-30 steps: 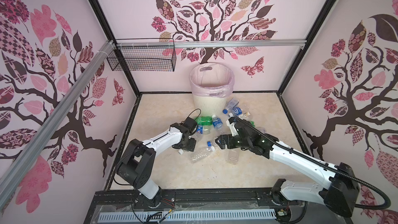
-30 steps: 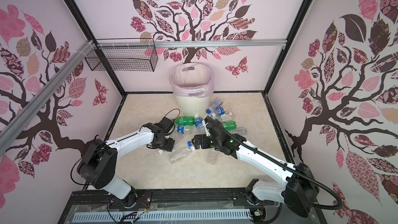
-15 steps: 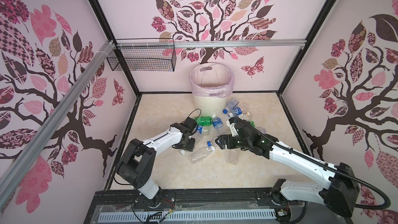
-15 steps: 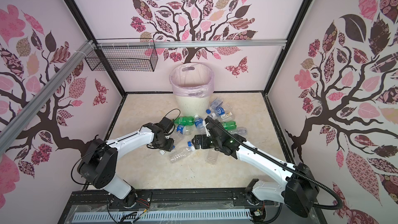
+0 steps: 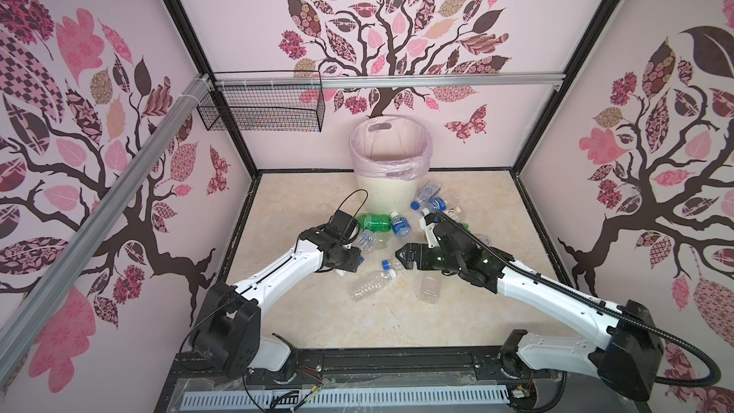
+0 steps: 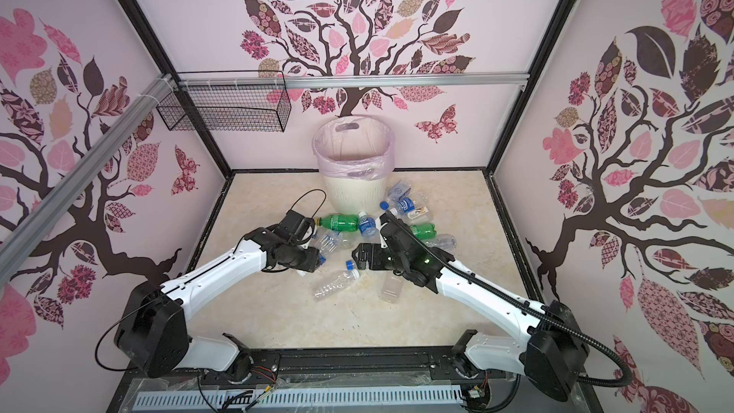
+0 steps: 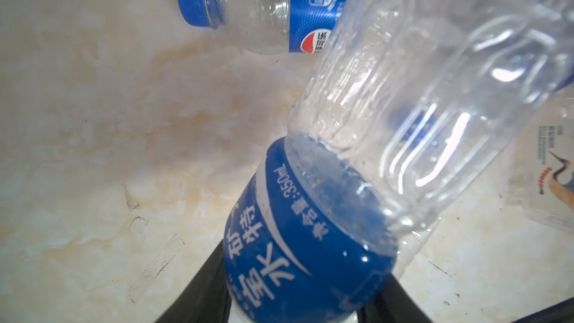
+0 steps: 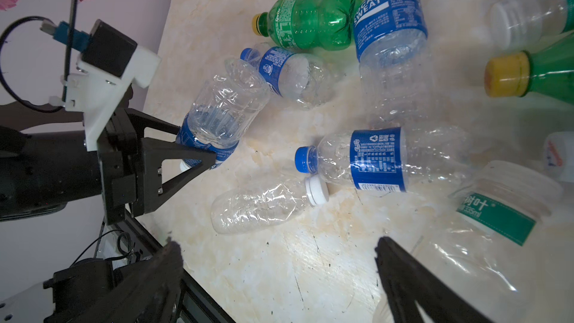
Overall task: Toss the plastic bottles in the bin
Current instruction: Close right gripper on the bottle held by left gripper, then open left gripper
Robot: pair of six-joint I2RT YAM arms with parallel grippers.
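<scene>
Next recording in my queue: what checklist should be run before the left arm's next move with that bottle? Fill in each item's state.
1. Grip: ok. The left gripper is clamped on the blue-labelled end of the clear bottle.
2. Lift-off from the floor: cannot tell; the clear bottle sits tilted.
3. Clearance: ok. The right gripper is open, empty and apart from the left gripper.
4. Target: ok. The mouth of the bin is open and uncovered.
5. Low route: not ok. A green bottle lies between the left gripper and the bin, so lifting first seems wise.
</scene>
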